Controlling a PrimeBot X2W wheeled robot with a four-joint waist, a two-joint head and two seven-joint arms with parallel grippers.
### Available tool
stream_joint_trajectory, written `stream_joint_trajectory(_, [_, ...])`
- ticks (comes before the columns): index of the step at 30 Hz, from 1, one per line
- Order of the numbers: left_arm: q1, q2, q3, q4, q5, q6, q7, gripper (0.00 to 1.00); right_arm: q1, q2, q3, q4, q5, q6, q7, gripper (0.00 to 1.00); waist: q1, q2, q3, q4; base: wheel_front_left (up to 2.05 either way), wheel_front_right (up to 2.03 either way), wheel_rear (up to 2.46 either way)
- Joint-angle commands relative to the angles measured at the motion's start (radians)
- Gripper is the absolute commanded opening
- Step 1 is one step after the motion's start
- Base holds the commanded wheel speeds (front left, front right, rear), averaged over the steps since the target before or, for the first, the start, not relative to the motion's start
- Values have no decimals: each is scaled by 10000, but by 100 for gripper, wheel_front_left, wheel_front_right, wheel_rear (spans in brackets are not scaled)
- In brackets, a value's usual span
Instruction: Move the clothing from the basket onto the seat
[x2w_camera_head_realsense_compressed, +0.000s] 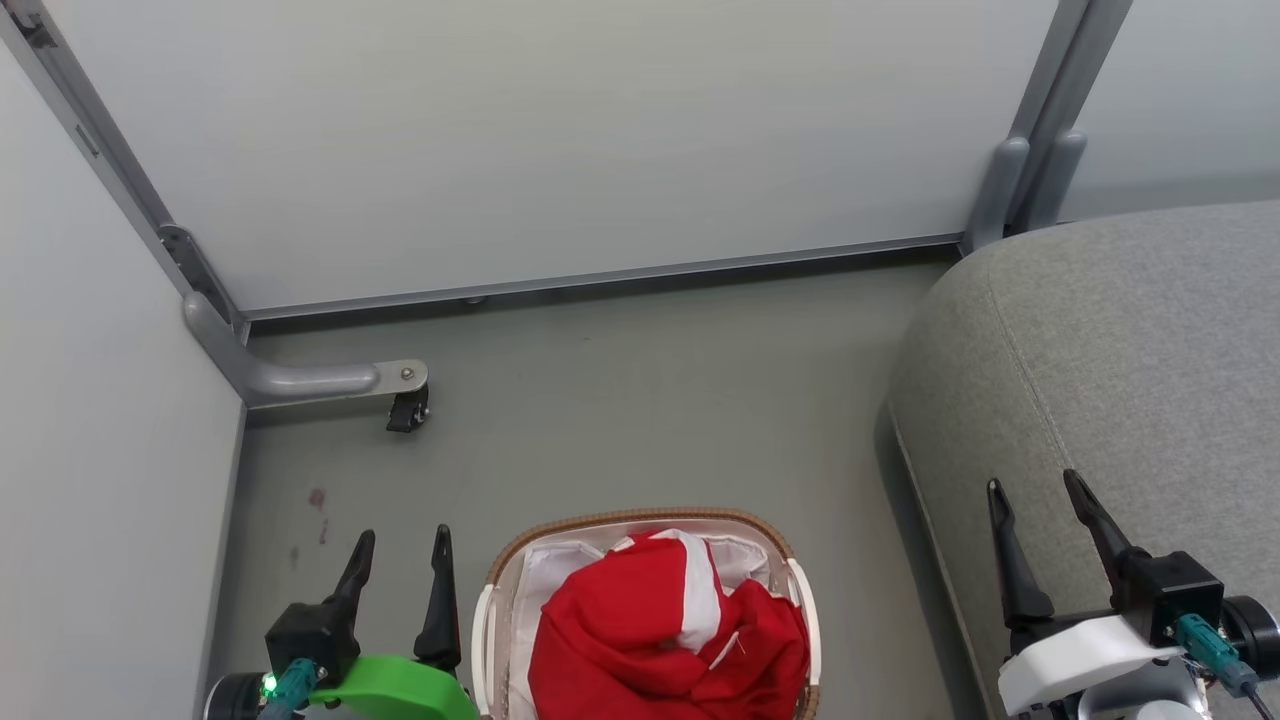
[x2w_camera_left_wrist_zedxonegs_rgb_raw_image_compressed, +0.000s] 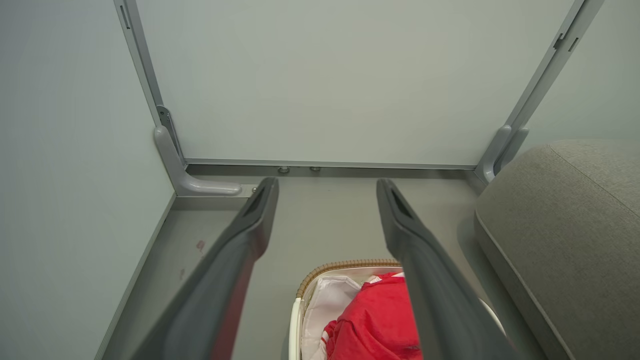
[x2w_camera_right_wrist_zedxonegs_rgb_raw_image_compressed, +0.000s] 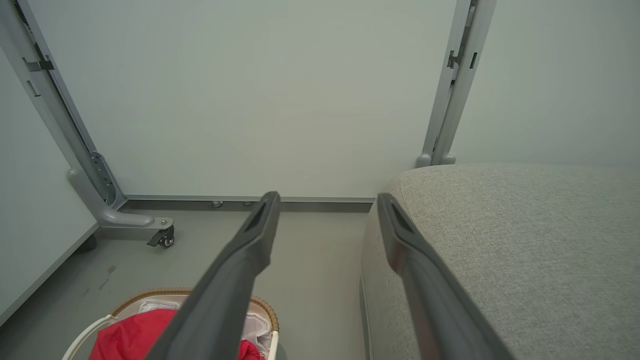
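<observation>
The red clothing (x2w_camera_head_realsense_compressed: 650, 630) with a broad white stripe lies heaped in the basket (x2w_camera_head_realsense_compressed: 640, 520), a cream tub with a brown woven rim and white liner on the floor at the bottom middle. The grey seat (x2w_camera_head_realsense_compressed: 1120, 350) rises to the right of it. My left gripper (x2w_camera_head_realsense_compressed: 403, 546) hangs open just left of the basket, holding nothing. My right gripper (x2w_camera_head_realsense_compressed: 1035, 488) stands open over the seat's front edge, also with nothing in it. The left wrist view shows the clothing (x2w_camera_left_wrist_zedxonegs_rgb_raw_image_compressed: 375, 320), basket (x2w_camera_left_wrist_zedxonegs_rgb_raw_image_compressed: 345, 264) and seat (x2w_camera_left_wrist_zedxonegs_rgb_raw_image_compressed: 560, 225); the right wrist view shows the clothing (x2w_camera_right_wrist_zedxonegs_rgb_raw_image_compressed: 130, 335), basket (x2w_camera_right_wrist_zedxonegs_rgb_raw_image_compressed: 150, 292) and seat (x2w_camera_right_wrist_zedxonegs_rgb_raw_image_compressed: 510, 240).
Pale partition panels (x2w_camera_head_realsense_compressed: 560, 140) wall off the back and left. A grey panel foot with a small caster (x2w_camera_head_realsense_compressed: 408, 410) juts onto the floor at left. Bare grey floor (x2w_camera_head_realsense_compressed: 650, 400) lies between basket, panels and seat.
</observation>
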Motion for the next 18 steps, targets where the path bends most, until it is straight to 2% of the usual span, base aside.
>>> stream_joint_trajectory(1, [-213, 63, 2, 30, 38, -41, -11, 100, -128, -57, 34, -64, 33, 4, -53, 100, 0, 0, 180, -72, 0, 0, 0])
stream_joint_trajectory(9, [-1028, 60, -31, 861, 414, -178, -11, 100, -708, -55, 314, -188, 127, 2, -53, 100, 0, 0, 1213, -528, 0, 0, 0])
stream_joint_trajectory(11, [-1334, 61, -24, 1257, 236, -216, -9, 100, -897, -55, 395, -207, 148, 2, -53, 100, 0, 0, 1553, -671, 0, 0, 0])
stream_joint_trajectory(18, [-2696, 60, -444, 3027, 633, -357, -10, 100, -1755, -51, 810, -315, 344, 2, -51, 100, 0, 0, 2990, -1298, 0, 0, 0])
